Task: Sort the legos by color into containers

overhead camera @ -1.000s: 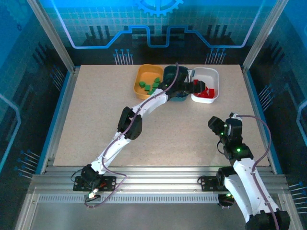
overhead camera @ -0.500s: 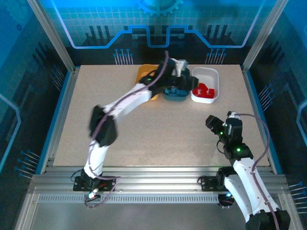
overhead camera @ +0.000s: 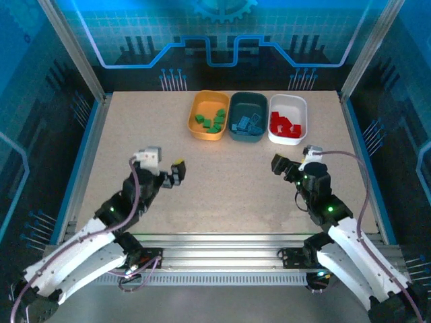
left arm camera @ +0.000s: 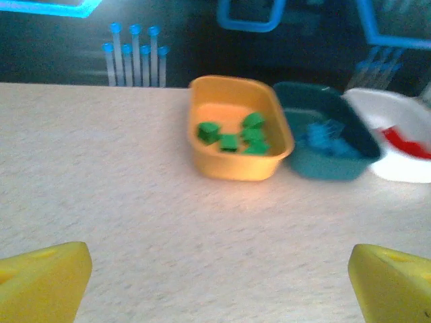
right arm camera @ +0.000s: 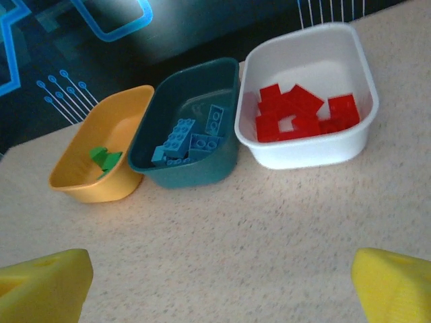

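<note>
Speckled beige tabletop inside a blue-lit enclosure with metal framing, seen from above, with two white robot arms mounted at its near edge. Three shallow bins stand side by side, touching or nearly so, at the far side of the table. On the left, the orange-yellow bin holds a small cluster of green legos. In the middle, the dark teal bin holds blue legos. On the right, the white bin holds a pile of red legos. Each color sits in its own bin, with no mixing that can be made out, though the left wrist camera is blurred and the bricks are small from overhead. No loose brick is visible on the surface between the bins and the arms. The left gripper is raised over the left part of the table, well apart from the bins. Its yellow fingertips are spread wide with nothing between them. The right gripper hovers over the right part, facing the bins, its yellow fingertips likewise spread and empty. Judging from this, the sorting looks finished, with nothing left to pick up.
</note>
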